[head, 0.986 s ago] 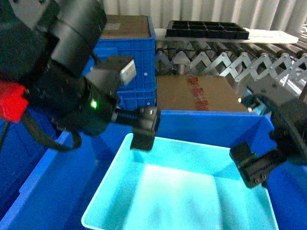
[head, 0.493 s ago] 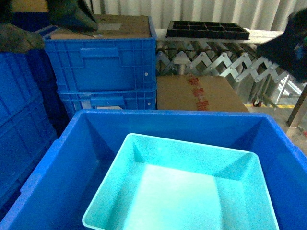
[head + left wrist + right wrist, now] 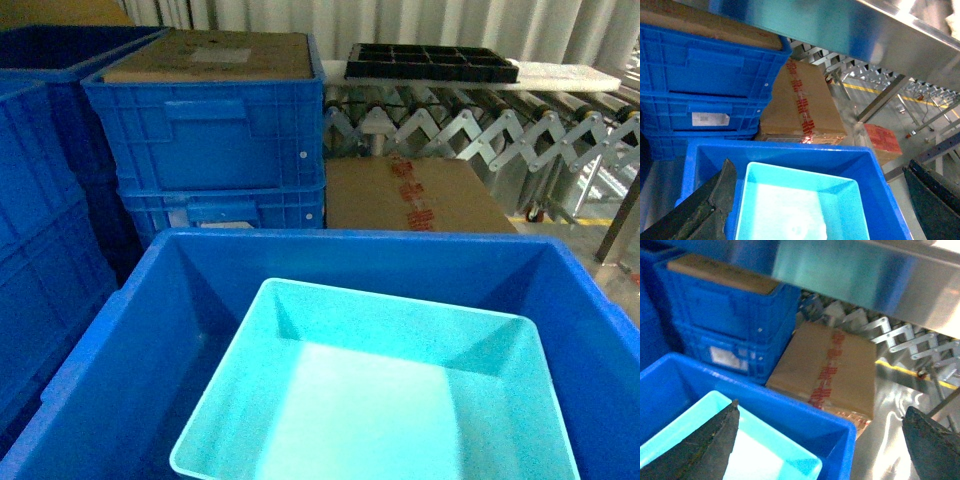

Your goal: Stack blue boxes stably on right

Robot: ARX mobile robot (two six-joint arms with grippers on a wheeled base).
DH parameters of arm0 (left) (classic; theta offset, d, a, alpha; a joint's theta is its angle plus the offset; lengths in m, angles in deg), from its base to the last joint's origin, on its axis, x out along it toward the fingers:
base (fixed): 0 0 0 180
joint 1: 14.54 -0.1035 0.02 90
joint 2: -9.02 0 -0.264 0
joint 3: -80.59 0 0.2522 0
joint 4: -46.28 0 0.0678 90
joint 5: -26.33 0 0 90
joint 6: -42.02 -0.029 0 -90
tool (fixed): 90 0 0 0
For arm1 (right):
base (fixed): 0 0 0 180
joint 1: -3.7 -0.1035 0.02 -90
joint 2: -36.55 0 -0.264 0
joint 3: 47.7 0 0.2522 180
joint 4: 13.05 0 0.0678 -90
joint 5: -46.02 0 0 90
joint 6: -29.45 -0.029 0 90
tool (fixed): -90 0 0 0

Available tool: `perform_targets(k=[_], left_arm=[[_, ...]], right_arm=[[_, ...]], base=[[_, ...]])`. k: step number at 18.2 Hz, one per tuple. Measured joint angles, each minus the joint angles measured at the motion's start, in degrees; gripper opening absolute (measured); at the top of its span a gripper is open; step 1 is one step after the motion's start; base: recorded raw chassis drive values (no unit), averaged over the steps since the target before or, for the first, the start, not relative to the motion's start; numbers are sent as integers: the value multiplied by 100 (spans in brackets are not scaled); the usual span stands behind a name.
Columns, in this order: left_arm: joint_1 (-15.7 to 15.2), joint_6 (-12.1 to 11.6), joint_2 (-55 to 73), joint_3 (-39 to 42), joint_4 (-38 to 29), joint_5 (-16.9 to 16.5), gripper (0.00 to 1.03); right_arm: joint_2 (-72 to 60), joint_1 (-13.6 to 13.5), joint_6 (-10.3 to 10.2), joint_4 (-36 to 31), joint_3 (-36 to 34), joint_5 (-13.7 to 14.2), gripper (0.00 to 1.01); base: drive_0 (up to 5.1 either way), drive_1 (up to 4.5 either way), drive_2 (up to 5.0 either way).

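Only the fingers of each end effector show, and only from the wrist cameras. The left end effector (image 3: 820, 200) has two dark, nearly black fingers (image 3: 700, 212) with a rough, worn, wedge-shaped surface. The right end effector (image 3: 822, 440) has matching dark fingers (image 3: 702, 447), tapered to a point, with faint brownish scuffing.

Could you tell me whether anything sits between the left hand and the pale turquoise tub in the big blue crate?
Nothing visible does. In the left wrist view the open left hand looks forward over the pale turquoise plastic tub, which sits inside the large dark blue plastic crate with its interior uncovered.
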State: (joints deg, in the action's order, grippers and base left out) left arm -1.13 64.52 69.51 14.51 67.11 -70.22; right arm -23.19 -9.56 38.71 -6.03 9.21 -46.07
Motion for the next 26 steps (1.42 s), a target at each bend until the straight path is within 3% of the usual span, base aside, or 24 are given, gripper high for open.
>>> perform_targets(k=[1,2,3,5,7,8,9,11,12,13,17,26], left_arm=[[111,-341,-66,393,-1056,702,91],[72,-999,-404,1099,-1947,1510,78],[-98,-1561,-774,1749,-2516,1808,65],[-308,-1882,-1084,2306,-2894,1790,49],[-470,-2114,-1447,3060,-3088,1499,23],[-621,-2146,-1666,3399,-3176,1423,9],[-693,-2146,-1849,3587,-3244,1355,1],[-789,-2153,-2170,3921,-3281,1204,2],[-861,-2153,-2291,4063,-3263,1126,2],[-1012,-2153,-2369,4135,-3237,905,2],[-1379,-2151,-2634,4350,-3195,745,2],[-1331,-2153,-3453,4809,-2824,656,2]], right_arm=[[63,-68,-245,-855,-341,664,88],[369,-26,-531,-1506,-927,1237,75],[662,188,-680,-1851,-1436,1318,62],[940,358,-785,-2011,-1904,1266,46],[1300,516,-824,-2144,-2492,975,20],[1541,649,-828,-2190,-2771,922,5],[1711,717,-841,-2205,-2940,868,2],[2024,815,-844,-2186,-3239,715,2],[2162,1027,-844,-2142,-3344,413,2],[2243,1207,-841,-2122,-3405,282,2],[2544,1362,-850,-2017,-3595,262,2],[3377,1327,-852,-1550,-3974,205,2]], base=[[0,0,0],[0,0,0],[0,0,0],[0,0,0],[0,0,0],[0,0,0],[0,0,0],[0,0,0],[0,0,0],[0,0,0],[0,0,0],[0,0,0]])
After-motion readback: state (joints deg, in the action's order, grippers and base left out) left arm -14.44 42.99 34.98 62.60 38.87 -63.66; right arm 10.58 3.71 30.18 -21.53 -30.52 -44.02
